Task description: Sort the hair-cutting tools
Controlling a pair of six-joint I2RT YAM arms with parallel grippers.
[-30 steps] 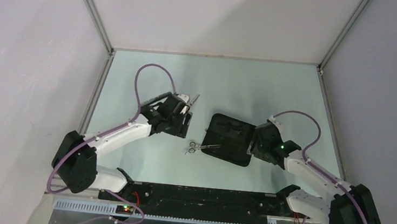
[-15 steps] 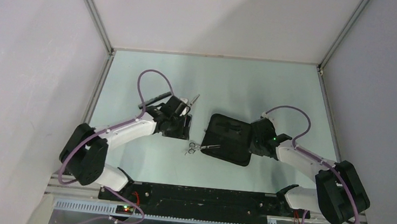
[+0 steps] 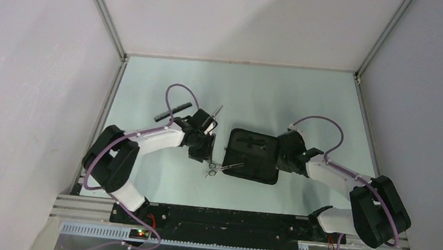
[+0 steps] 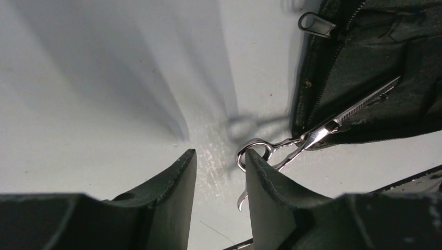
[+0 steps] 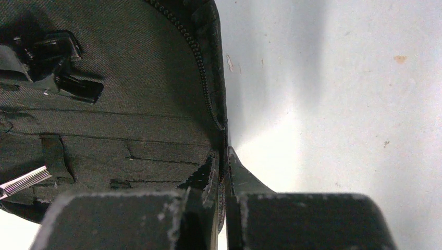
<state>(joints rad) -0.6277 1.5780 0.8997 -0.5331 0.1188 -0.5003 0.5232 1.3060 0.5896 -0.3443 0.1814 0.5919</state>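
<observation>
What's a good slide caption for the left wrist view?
Left pincer open at the ring handles of silver scissors whose blades rest on the black pouch.

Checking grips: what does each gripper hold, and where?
Right gripper pinches the pouch at its zippered edge. Left gripper holds nothing, open beside the scissors.
</observation>
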